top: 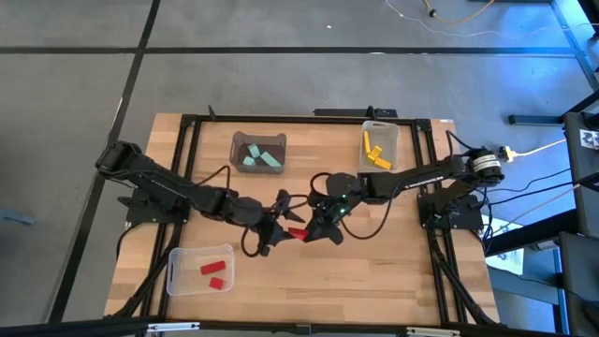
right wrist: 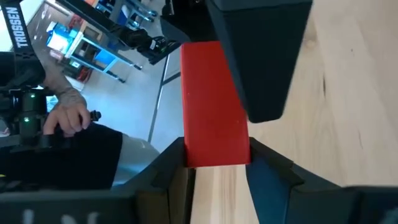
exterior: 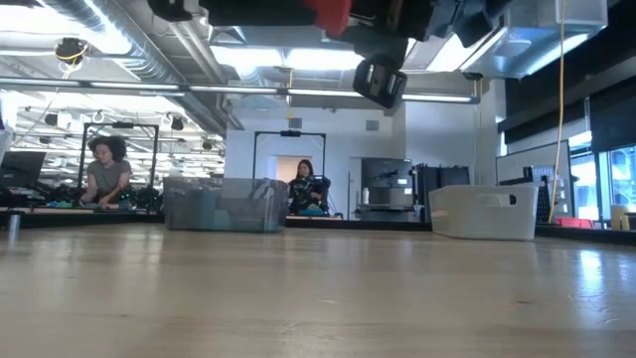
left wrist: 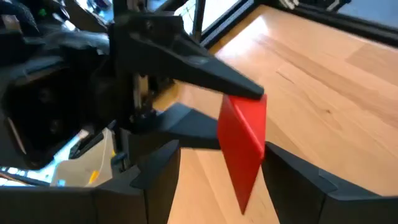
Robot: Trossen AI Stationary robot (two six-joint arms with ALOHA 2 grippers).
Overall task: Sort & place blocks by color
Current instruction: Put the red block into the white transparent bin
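High view: both my arms reach in to meet over the middle of the wooden tabletop (top: pixel 374 281), left arm from the left, right arm from the right. One red block (top: pixel 298 233) sits between them, lifted above the wood.

Right wrist view: my right jaws are clenched on one end of the red block (right wrist: pixel 214 106).

Left wrist view: my left jaws stand released, spread wide to either side of the red block (left wrist: pixel 244 146), with a gap showing on at least one side.

Around the tabletop, a clear bin (top: pixel 178 257) near the front left holds two red blocks (top: pixel 215 270). A dark bin (top: pixel 245 140) at the back holds mint green blocks (top: pixel 259 159). A pale bin (top: pixel 393 131) at the back right holds yellow blocks (top: pixel 374 154).
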